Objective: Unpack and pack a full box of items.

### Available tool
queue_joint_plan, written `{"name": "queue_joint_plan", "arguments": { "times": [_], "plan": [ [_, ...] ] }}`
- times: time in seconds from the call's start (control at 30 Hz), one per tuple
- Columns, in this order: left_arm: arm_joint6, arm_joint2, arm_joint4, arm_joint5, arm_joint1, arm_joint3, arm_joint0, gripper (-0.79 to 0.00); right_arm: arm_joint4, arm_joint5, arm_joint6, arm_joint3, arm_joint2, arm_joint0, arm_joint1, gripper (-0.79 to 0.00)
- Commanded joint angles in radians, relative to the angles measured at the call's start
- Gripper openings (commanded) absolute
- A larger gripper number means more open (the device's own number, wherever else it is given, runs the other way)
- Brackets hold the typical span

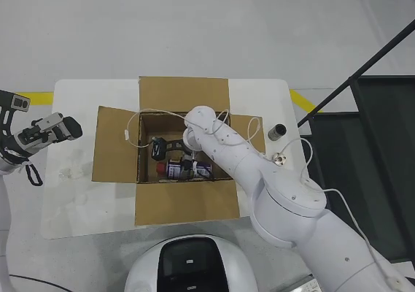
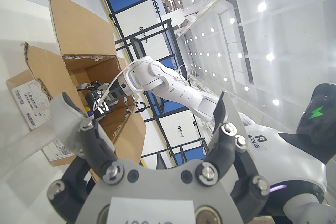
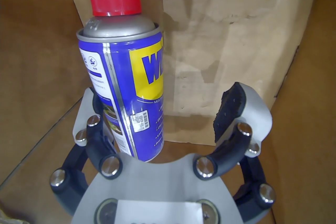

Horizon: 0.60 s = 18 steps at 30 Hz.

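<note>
The right gripper has fingers spread around a red-capped blue metal spray can with yellow label and barcode. The left gripper has fingers spread too.

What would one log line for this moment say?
right gripper: open around spray can, inside box | left gripper: open, beside box | can: not yet gripped

Open right claw straddles red-capped spray can inside cardboard box

Spray can base, behind right gripper.
</note>
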Motion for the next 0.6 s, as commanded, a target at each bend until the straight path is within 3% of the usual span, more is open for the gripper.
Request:
{"name": "queue_joint_plan", "arguments": {
  "times": [0.0, 0.23, 0.27, 0.3, 0.33, 0.37, 0.57],
  "plan": [
    [0.000, 0.000, 0.000, 0.000, 0.000, 0.000, 0.000, 0.000, 0.000, 0.013, 0.010, 0.009, 0.002, 0.003, -0.002, 0.000],
    [0.000, 0.000, 0.000, 0.000, 0.000, 0.000, 0.000, 0.000, 0.000, 0.008, 0.019, 0.012, 0.007, 0.002, -0.008, 0.000],
    [0.000, 0.000, 0.000, 0.000, 0.000, 0.000, 0.000, 0.000, 0.000, 0.003, 0.021, 0.012, 0.007, 0.001, -0.008, -0.117],
    [0.000, 0.000, 0.000, 0.000, 0.000, 0.000, 0.000, 0.000, 0.001, 0.000, 0.023, 0.013, 0.008, 0.001, -0.009, -0.175],
    [0.000, 0.000, 0.000, 0.000, 0.000, 0.000, 0.000, 0.000, 0.002, -0.005, 0.025, 0.014, 0.009, 0.000, -0.010, -0.600],
    [0.000, 0.000, 0.000, 0.000, 0.000, 0.000, 0.000, 0.000, 0.003, -0.007, 0.028, 0.015, 0.010, 0.000, -0.011, -0.785],
    [0.000, 0.000, 0.000, 0.000, 0.000, 0.000, 0.000, 0.000, 0.012, -0.029, 0.042, 0.023, 0.016, 0.001, -0.016, -0.785]
  ]
}}
